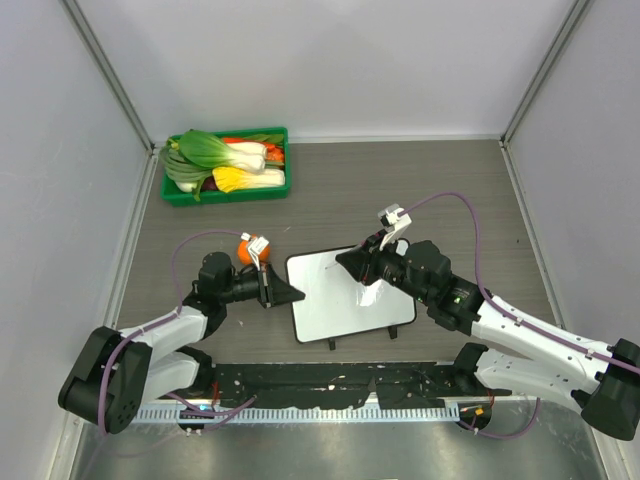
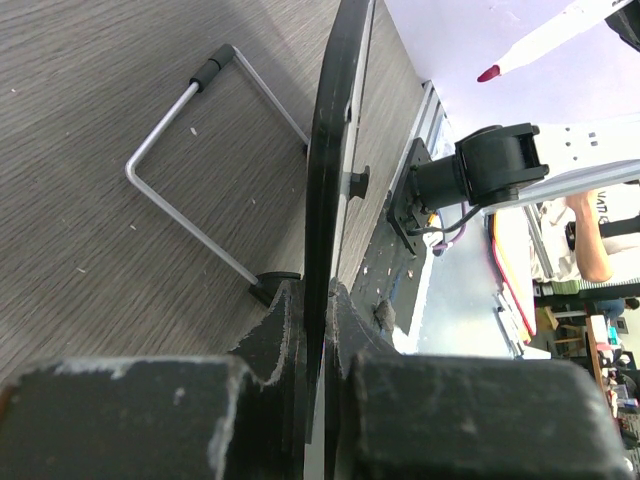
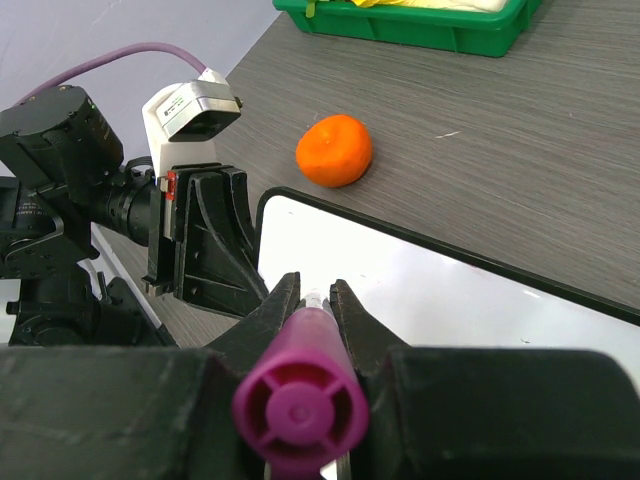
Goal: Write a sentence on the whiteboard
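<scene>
Clamping whiteboard [image 1: 345,305], left claw [image 1: 291,294]; right claw [image 3: 313,292] pinches marker [image 3: 300,405]; grey table [image 1: 450,190], white walls [image 1: 330,60].

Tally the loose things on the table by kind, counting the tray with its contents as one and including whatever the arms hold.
whiteboard: 1
marker, in the right gripper: 1
orange: 1
green tray, filled: 1
Total: 4

orange [image 3: 335,150] near whiteboard [image 1: 345,300] corner, tray [image 1: 228,195] well apart
</scene>
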You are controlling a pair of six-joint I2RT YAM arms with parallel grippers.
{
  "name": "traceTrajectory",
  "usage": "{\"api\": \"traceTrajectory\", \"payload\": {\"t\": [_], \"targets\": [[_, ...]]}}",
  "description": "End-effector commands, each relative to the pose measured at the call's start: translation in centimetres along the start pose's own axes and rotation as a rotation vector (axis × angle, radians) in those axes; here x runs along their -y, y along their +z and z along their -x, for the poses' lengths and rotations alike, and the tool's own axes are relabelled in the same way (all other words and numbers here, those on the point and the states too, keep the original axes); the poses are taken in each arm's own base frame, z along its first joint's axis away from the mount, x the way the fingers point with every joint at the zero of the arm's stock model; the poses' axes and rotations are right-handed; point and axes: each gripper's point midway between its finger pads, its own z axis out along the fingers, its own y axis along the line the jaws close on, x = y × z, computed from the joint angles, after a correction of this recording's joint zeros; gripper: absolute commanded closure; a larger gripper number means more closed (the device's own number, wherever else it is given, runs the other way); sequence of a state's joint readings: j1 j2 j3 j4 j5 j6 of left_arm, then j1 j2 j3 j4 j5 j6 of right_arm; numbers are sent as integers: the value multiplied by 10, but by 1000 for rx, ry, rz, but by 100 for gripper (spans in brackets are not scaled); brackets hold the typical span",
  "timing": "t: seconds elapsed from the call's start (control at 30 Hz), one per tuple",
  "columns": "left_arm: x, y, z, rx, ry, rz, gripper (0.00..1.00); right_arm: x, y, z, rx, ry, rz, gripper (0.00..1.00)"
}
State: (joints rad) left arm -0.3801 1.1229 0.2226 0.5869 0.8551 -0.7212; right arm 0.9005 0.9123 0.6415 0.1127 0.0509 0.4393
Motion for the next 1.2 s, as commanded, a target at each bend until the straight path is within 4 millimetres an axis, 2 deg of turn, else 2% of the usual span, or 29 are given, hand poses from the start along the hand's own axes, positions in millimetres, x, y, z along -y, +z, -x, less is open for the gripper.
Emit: {"api": "traceTrajectory", "payload": {"t": [0.0, 0.53, 0.9, 1.17], "targets": [[-31, -2, 1, 45, 39, 140, 100, -10, -1, 23, 81, -7, 30, 99], [-32, -2, 1, 46, 39, 145, 100, -14, 0, 28, 84, -7, 37, 99], [-34, -1, 2, 46, 37, 148, 100, -13, 3, 23, 58, -15, 35, 99], [-31, 0, 1, 35, 36, 128, 100, -24, 7, 25, 61, -34, 55, 99]]}}
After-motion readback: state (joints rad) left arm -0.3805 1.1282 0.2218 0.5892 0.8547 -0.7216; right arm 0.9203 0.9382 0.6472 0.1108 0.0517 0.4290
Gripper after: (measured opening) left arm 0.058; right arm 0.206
